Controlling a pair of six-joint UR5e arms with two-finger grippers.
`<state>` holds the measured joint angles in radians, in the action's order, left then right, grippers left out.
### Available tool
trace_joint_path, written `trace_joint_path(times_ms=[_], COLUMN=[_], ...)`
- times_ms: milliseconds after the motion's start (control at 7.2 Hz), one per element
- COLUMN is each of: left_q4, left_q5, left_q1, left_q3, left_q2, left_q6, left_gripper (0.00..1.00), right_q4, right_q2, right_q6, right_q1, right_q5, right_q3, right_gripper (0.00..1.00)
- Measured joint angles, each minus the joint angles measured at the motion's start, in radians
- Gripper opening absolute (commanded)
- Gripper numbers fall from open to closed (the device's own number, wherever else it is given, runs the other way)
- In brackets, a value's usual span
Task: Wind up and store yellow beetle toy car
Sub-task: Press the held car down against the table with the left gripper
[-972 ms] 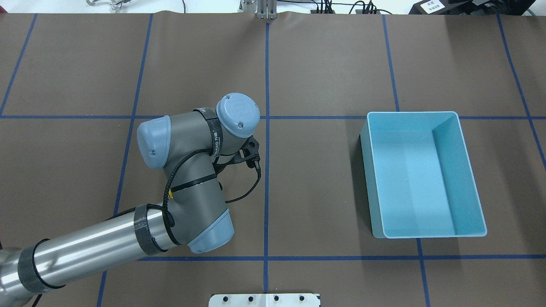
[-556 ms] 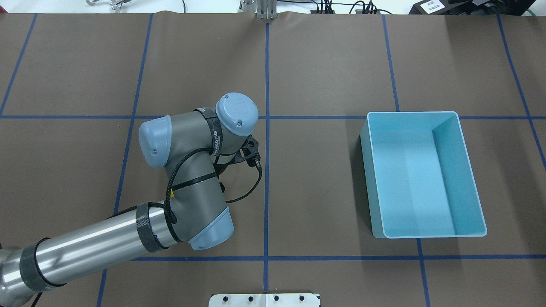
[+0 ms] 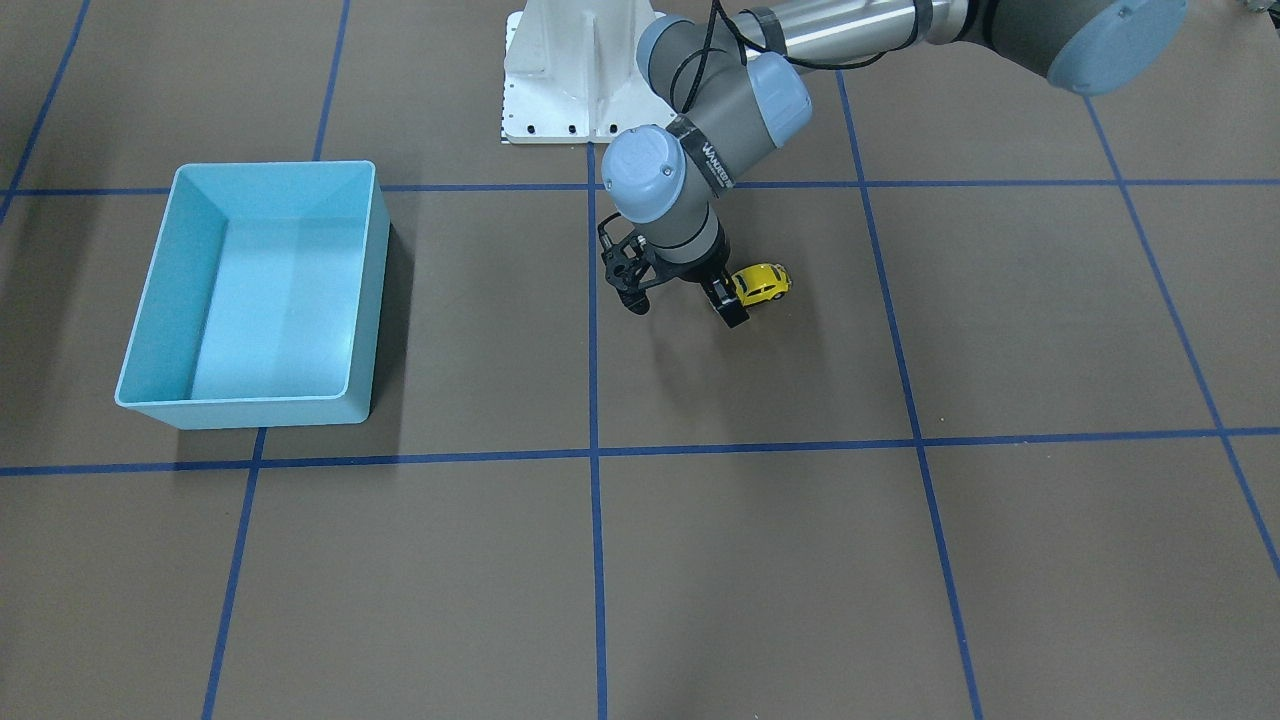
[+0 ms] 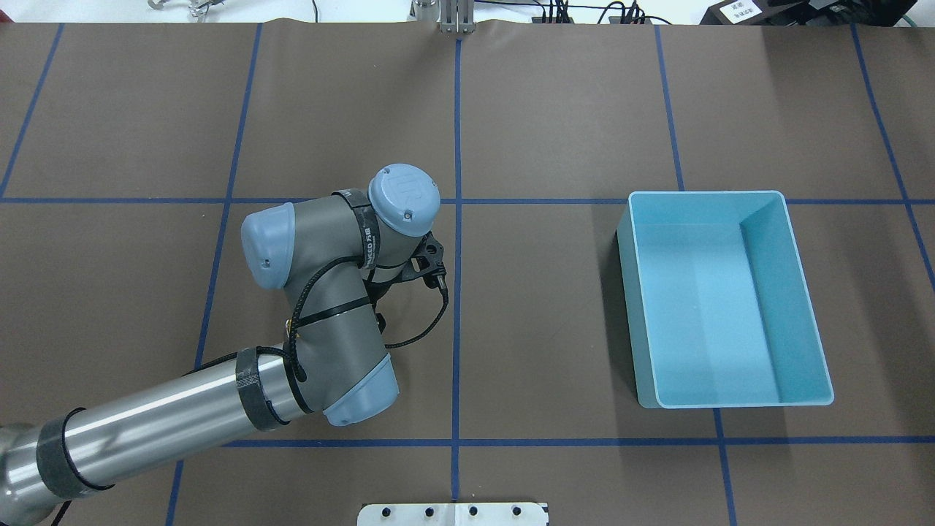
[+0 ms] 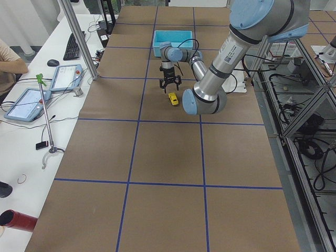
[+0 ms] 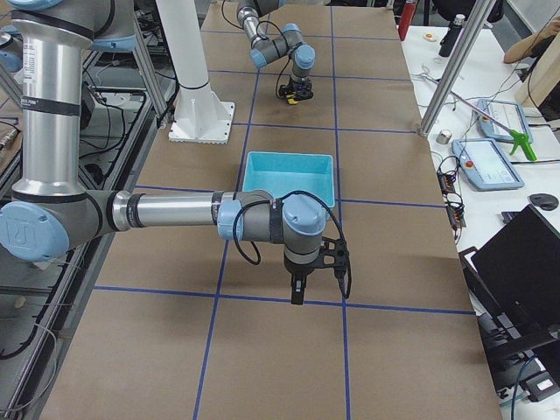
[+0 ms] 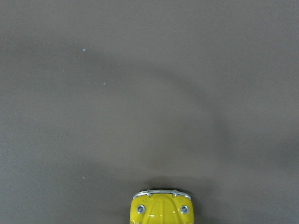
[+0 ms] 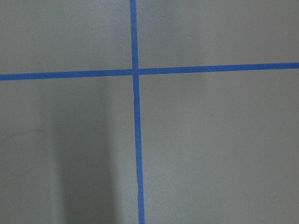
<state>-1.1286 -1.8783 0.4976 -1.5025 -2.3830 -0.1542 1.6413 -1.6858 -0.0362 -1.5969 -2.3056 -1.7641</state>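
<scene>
Compared with a second ago, the left arm [image 4: 332, 307] is sinking a little toward the table. Its wrist is barely shifting, and the light blue bin [image 4: 785, 292] is sitting where it was.

The left gripper [image 3: 688, 305] is hanging just above the brown table [image 3: 900, 560] with its fingers spread wide and holding nothing. The yellow beetle toy car [image 3: 762, 283] is standing on its wheels on the table. From across the table it is lying between 2 and 3 o'clock of that gripper, just beside the nearer finger and not between the two. The left wrist camera is catching only its rounded end, at 6 o'clock of the picture. The bin is waiting well apart from the car, at 9 o'clock of the gripper in the front-facing view.

I'd say the arm is lining up for the first grasp, so neither winding nor storing is under way yet. The next move is calling for the fingers to centre over the little car, drop down and close across its flanks.

The right arm [image 6: 175, 214] is idling beyond the bin. The right gripper [image 6: 297, 289] is spread open.

By my count there is one car, one bin, two arms and two grippers.
</scene>
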Motion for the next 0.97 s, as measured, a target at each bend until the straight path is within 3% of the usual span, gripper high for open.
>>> trace_joint_path(times_ms=[972], left_q4=[-0.022], left_q5=[-0.015], left_q1=[0.015], left_q3=[0.008], left_q2=[0.027], left_q6=[-0.046], left_gripper=[0.84], right_q4=[-0.001], right_q2=[0.002], right_q6=[-0.001], right_q1=[0.0], right_q5=[0.0], right_q3=[0.003], right_gripper=[1.0])
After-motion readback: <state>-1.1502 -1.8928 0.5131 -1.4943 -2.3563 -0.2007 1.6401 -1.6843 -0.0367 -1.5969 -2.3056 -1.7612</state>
